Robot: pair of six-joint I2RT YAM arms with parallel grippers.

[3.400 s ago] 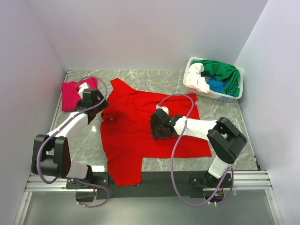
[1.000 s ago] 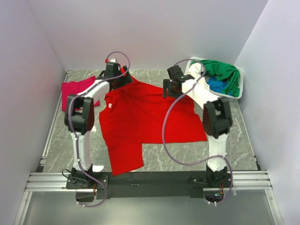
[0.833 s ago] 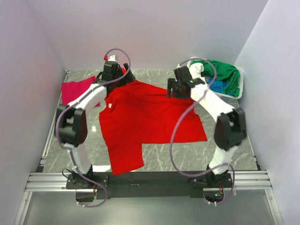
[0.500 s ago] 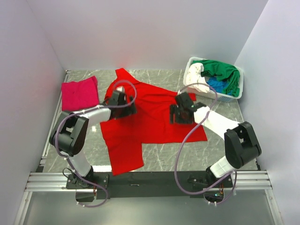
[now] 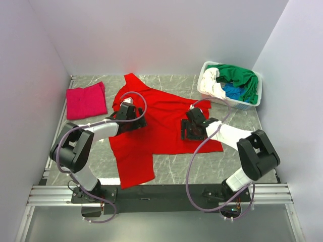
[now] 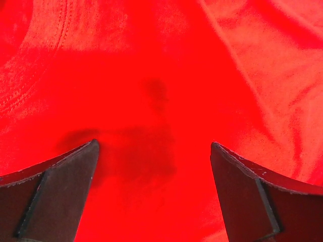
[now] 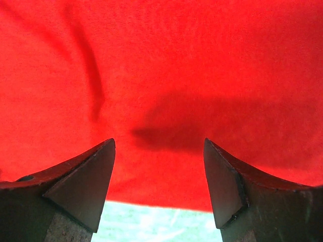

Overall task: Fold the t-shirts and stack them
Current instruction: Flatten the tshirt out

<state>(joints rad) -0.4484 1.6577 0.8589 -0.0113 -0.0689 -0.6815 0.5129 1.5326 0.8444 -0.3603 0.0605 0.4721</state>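
Top view: both grippers' fingers show here too, standing apart. Left fingers (image 6: 55, 191) are apart with nothing between them, low over red cloth with a dark shadow under them; cannot tell if the tips touch it. Right fingers (image 7: 78, 184) are also apart and hold nothing, over red cloth just inside its near hem, with a strip of counter (image 7: 151, 224) showing past the hem.

The red t-shirt (image 5: 161, 118) lies spread out mid-counter. One flap points far-left, and a longer flap runs toward the near edge. Parts of it are hidden under both arms. The left arm (image 5: 96, 130) reaches onto its left side and the right arm (image 5: 227, 135) onto its right side.

The magenta t-shirt (image 5: 86, 101) lies folded at far left, apart from the red one. The white basket (image 5: 231, 103) sits at far right, holding bunched green (image 5: 239, 75), white (image 5: 211, 85) and blue (image 5: 233, 92) shirts; the blue one is mostly buried. Cables loop over both arms.
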